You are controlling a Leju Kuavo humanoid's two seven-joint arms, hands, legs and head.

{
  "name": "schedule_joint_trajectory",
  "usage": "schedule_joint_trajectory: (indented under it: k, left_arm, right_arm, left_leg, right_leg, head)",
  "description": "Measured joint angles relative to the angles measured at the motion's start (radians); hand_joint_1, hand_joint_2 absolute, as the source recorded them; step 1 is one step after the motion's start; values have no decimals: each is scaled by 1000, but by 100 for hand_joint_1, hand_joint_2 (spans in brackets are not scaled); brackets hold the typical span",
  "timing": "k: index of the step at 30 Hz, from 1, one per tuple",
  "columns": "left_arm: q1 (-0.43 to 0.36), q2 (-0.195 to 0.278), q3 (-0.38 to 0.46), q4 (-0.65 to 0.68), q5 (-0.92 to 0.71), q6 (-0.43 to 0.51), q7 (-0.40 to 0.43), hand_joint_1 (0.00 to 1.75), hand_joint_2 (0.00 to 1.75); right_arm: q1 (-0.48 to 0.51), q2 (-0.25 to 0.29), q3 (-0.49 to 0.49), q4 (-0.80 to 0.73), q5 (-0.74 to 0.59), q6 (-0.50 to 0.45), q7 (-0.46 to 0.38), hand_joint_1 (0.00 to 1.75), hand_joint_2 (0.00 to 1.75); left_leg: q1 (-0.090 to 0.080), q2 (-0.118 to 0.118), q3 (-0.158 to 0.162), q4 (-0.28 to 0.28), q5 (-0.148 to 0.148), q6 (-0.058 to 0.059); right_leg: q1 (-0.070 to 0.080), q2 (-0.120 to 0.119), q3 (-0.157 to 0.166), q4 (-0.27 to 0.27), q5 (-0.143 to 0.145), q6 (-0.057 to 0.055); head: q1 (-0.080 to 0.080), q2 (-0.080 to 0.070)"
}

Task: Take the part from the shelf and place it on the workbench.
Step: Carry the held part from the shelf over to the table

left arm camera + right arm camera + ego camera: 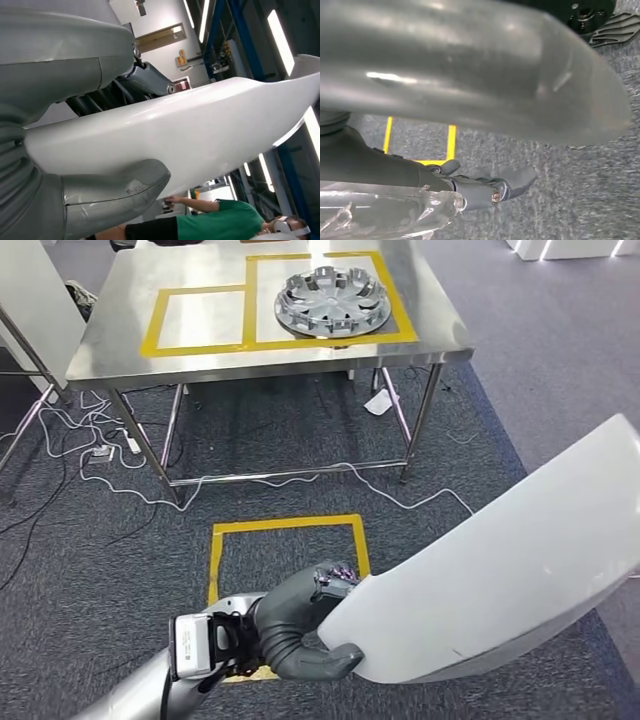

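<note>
White part [498, 570] gripped by left hand [302, 625].

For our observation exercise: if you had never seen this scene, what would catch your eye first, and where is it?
First, the big white curved panel in the foreground, gripped at its near end by the left hand. Beyond it stands a steel table with yellow tape squares, and a silver wheel cover lies in the larger square on the right. Another yellow square marks the carpet in front of the table.

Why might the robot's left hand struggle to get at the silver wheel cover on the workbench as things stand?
Probably it cannot: the left hand already grips the big white part, and the wheel cover lies far off on the workbench, across open carpet.
</note>
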Motion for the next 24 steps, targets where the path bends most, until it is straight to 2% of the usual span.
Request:
schedule_joint_trajectory:
  k: [2,3,4,5,7,8,9,10,11,13,14,15,17,18,19,20,21,22,23,24]
  left_arm:
    - [-1,-2,0,-1,0,1,0,175,175]
    - [-1,-3,0,-1,-1,1,0,175,175]
    - [-1,-5,0,-2,-1,2,0,175,175]
    - [-1,-5,-1,-2,-1,2,0,175,175]
    - [0,-5,-2,-2,-2,2,0,175,175]
    - [0,-5,-2,-2,-3,2,0,175,175]
    - [1,-5,-2,-2,-3,2,0,175,175]
    - [1,-5,-2,-2,-3,2,0,175,175]
    - [1,-5,-2,-2,-4,2,0,175,175]
    - [0,-4,-2,-2,-5,3,0,175,175]
    - [1,-4,-2,-2,-6,4,0,175,175]
    - [1,-4,-2,-2,-7,6,0,175,175]
    - [0,-5,-2,-4,-7,8,0,175,175]
    - [-1,-6,-2,-4,-8,9,0,175,175]
    - [-2,-5,-2,-5,-8,9,0,175,175]
    - [-2,-5,-2,-5,-8,10,0,175,175]
    - [-2,-4,-1,-5,-9,10,0,175,175]
    - [-1,-3,-1,-5,-9,10,0,175,175]
    - [0,-2,-1,-5,-9,10,-1,175,175]
    - [1,-1,-1,-5,-9,11,-1,175,175]
  right_arm:
    - [-2,0,0,0,0,0,0,0,0]
    - [-4,0,0,0,0,0,0,0,0]
    - [-6,0,1,0,0,0,0,0,0]
    - [-8,0,1,0,-1,0,0,0,0]
    - [-6,0,0,0,-1,0,0,0,0]
    - [-4,0,0,0,0,0,0,0,0]
    - [-2,0,0,0,0,0,0,0,0]
    - [-1,0,0,0,0,0,0,0,0]
    - [0,0,0,0,0,0,0,0,0]
    - [3,0,0,1,0,0,1,0,0]
    - [5,1,0,1,0,0,2,0,0]
    - [5,1,1,2,0,0,2,0,0]
    - [4,1,1,2,0,0,3,0,0]
    - [4,1,1,2,0,0,3,0,0]
    - [3,1,1,2,0,0,3,0,0]
    - [3,1,1,2,0,0,2,0,0]
    - [2,1,1,2,0,0,2,0,0]
    - [3,1,1,2,0,0,2,0,0]
    - [3,1,1,2,0,-1,3,0,0]
    - [4,1,1,2,0,-1,3,0,0]
  left_leg:
    - [2,-3,18,-7,-2,13]
    - [4,-3,30,-9,-7,20]
    - [5,-3,42,-9,-13,26]
    - [5,-2,53,-10,-23,30]
    - [4,-3,75,-10,-45,34]
    - [4,-5,90,-10,-58,35]
    - [4,-6,106,-10,-71,35]
    - [4,-7,125,-10,-85,33]
    - [4,-7,145,-10,-100,31]
    - [0,-7,177,-9,-129,24]
    - [-2,-8,187,-11,-143,19]
    - [-4,-8,194,-12,-151,13]
    - [-4,-8,205,-9,-155,2]
    - [-4,-8,199,15,-149,-3]
    - [-4,-7,179,56,-148,-8]
    - [-3,-7,143,114,-157,-13]
    - [-2,-7,98,179,-178,-16]
    - [-2,-7,53,231,-212,-18]
    - [-2,-7,17,263,-245,-18]
    - [-2,-7,-6,267,-264,-18]
  right_leg:
    - [0,-2,9,7,2,11]
    - [-1,-5,-2,40,9,16]
    - [-1,-8,-29,90,9,19]
    - [-1,-10,-72,157,-2,21]
    - [-1,-12,-162,270,-62,25]
    - [-1,-12,-194,292,-95,25]
    - [-1,-12,-210,283,-111,26]
    - [-1,-12,-213,247,-101,26]
    - [-1,-13,-207,190,-61,24]
    - [0,-21,-192,67,74,18]
    - [1,-25,-185,30,124,12]
    - [2,-27,-182,12,150,5]
    - [1,-23,-167,10,144,-9]
    - [-1,-21,-157,8,140,-16]
    - [-2,-19,-146,7,135,-20]
    - [-4,-18,-134,5,126,-24]
    - [-4,-18,-124,4,116,-26]
    - [-4,-17,-114,4,105,-27]
    - [-3,-16,-102,3,93,-27]
    - [-3,-14,-87,3,80,-27]
  head:
    - [3,0]
    - [5,0]
    - [8,0]
    - [9,0]
    - [13,0]
    - [15,0]
    - [17,0]
    - [19,0]
    - [20,0]
    - [23,0]
    - [23,0]
    - [22,0]
    - [19,0]
    - [16,0]
    - [14,0]
    - [12,0]
    - [10,0]
    - [9,0]
    - [9,0]
    - [9,0]
